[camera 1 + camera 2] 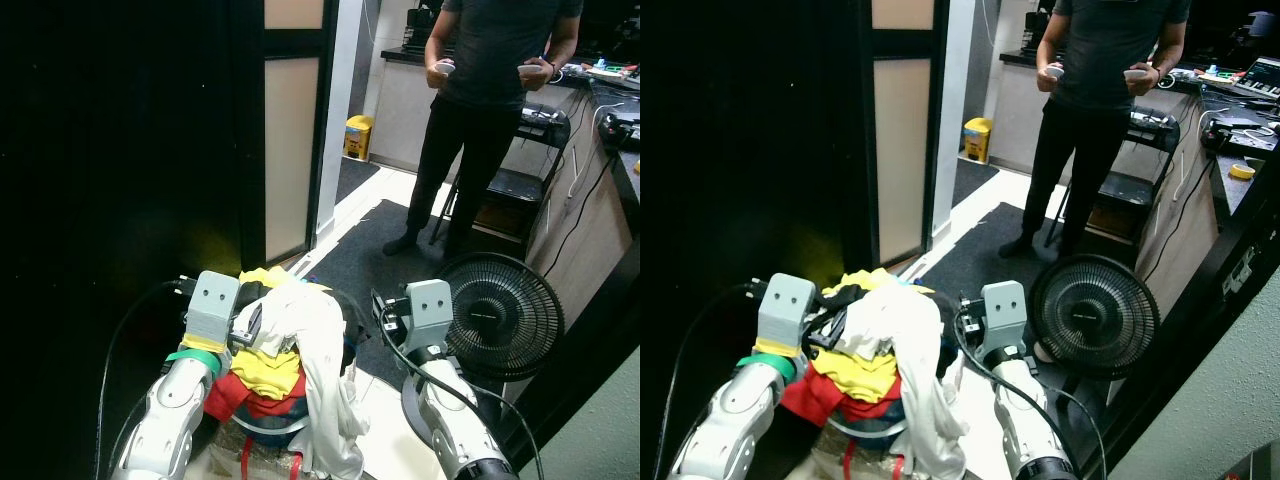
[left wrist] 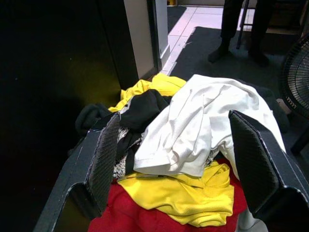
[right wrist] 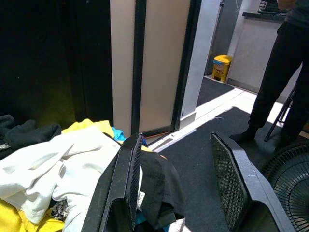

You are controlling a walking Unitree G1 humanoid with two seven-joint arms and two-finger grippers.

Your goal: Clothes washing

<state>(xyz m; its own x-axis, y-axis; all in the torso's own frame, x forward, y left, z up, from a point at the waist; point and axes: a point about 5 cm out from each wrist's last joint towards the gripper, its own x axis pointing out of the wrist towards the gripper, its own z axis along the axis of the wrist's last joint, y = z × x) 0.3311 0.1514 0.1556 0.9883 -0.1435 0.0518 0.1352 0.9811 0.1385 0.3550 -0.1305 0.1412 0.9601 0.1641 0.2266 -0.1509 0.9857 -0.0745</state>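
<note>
— Where's the laundry pile (image 1: 285, 345)?
— Heaped in a basket (image 1: 262, 432) on the floor, between both arms.
— And the left tool (image 2: 176, 159)?
— Fingers spread wide, straddling the white shirt (image 2: 193, 128) and yellow shirt (image 2: 186, 193).
— The right tool (image 3: 176, 181)?
— Also spread, at the pile's edge, beside a fan (image 1: 500, 315).

No text can be read.

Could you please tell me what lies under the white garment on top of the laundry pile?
Under the white garment lie a yellow shirt, a black garment and red cloth. Anything deeper in the pile is covered.
</note>
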